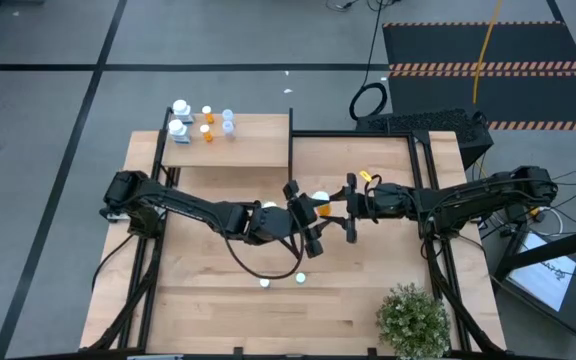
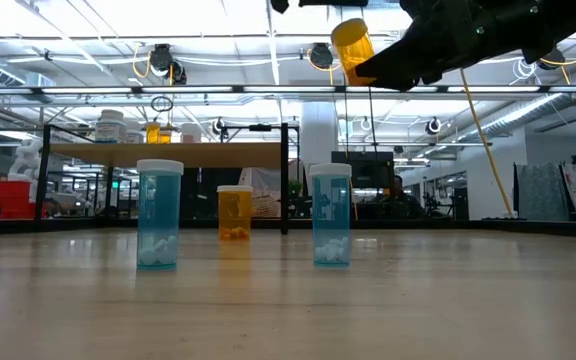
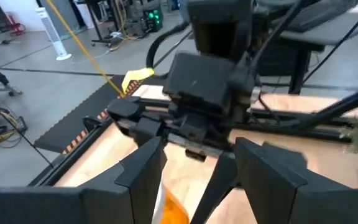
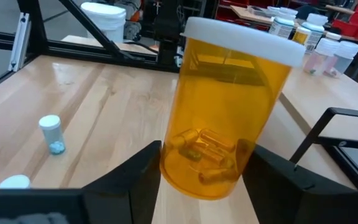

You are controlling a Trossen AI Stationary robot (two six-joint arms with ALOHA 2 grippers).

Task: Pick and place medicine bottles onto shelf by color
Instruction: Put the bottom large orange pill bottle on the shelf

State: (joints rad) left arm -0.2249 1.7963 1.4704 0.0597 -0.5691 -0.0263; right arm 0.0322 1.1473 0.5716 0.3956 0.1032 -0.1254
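Note:
An orange bottle (image 1: 321, 203) with a white cap hangs over the middle of the table, with my right gripper (image 1: 336, 207) shut on it. My left gripper (image 1: 308, 212) faces it from the table's left, a little higher, open. Between its fingers the left wrist view shows part of the white cap and orange body (image 3: 173, 211) low down, and my right gripper's dark fingers. Two bluish bottles (image 2: 158, 215) (image 2: 331, 215) and an orange one (image 2: 234, 212) stand on their bases on the tabletop. The shelf (image 1: 258, 150) at the far left carries several bottles (image 1: 203, 122). My right gripper pinches the lower part of the orange bottle's body (image 4: 166, 163) between its two fingers. The fingers come about level from the table's right side. The bottle is lifted clear (image 2: 353, 48), cap up and somewhat tilted, with pills lying at its bottom.
A green potted plant (image 1: 413, 320) stands at the near right corner. The shelf's black upright panel (image 1: 290, 140) rises at its right end. Black frame rails run along the table's left and right sides. Bare wood lies between the arms and the shelf.

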